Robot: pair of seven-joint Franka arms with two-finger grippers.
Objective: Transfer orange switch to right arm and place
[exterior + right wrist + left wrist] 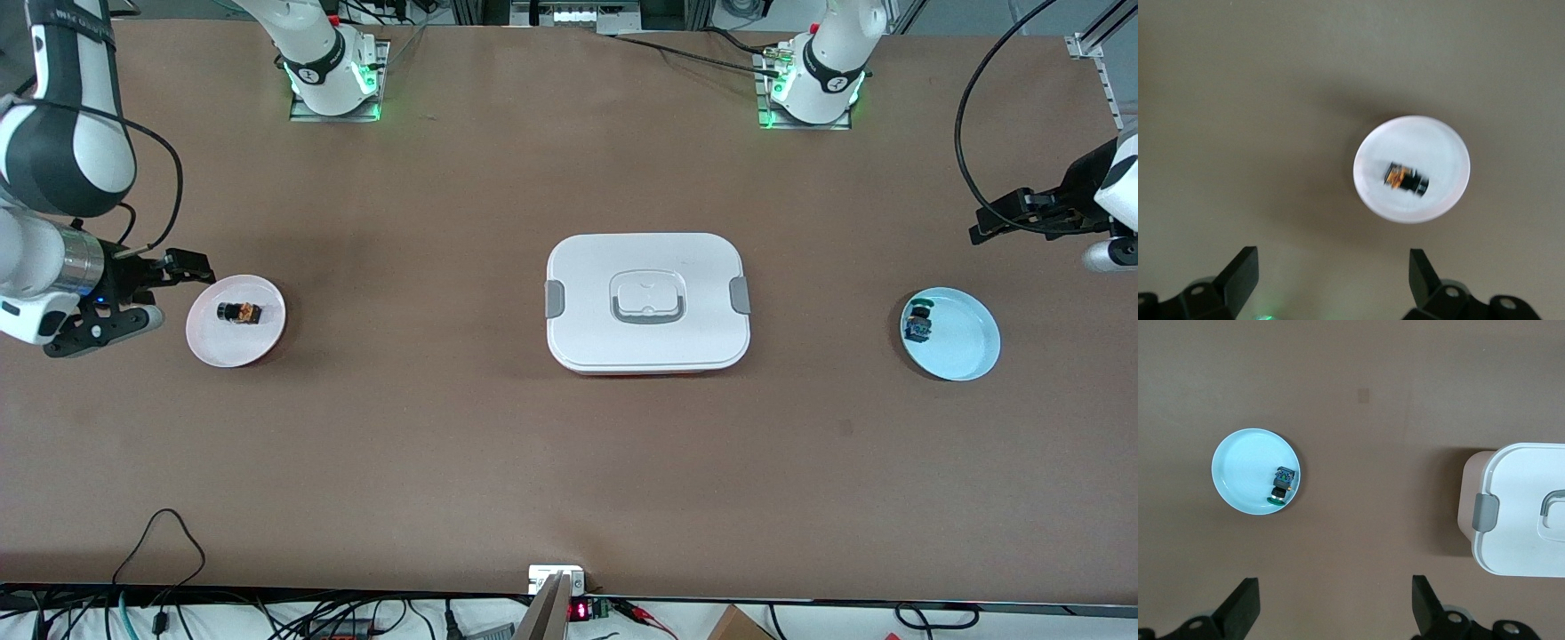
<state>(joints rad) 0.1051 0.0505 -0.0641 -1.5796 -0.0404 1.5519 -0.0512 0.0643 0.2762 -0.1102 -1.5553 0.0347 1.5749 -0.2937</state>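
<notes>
The orange switch, black head on an orange body, lies on its side on a small pinkish-white plate toward the right arm's end of the table. It also shows in the right wrist view on that plate. My right gripper is open and empty, up over the bare table beside the plate. My left gripper is open and empty, over the table at the left arm's end.
A light blue plate holds a green-headed, blue-bodied switch toward the left arm's end; both show in the left wrist view. A white lidded box sits mid-table.
</notes>
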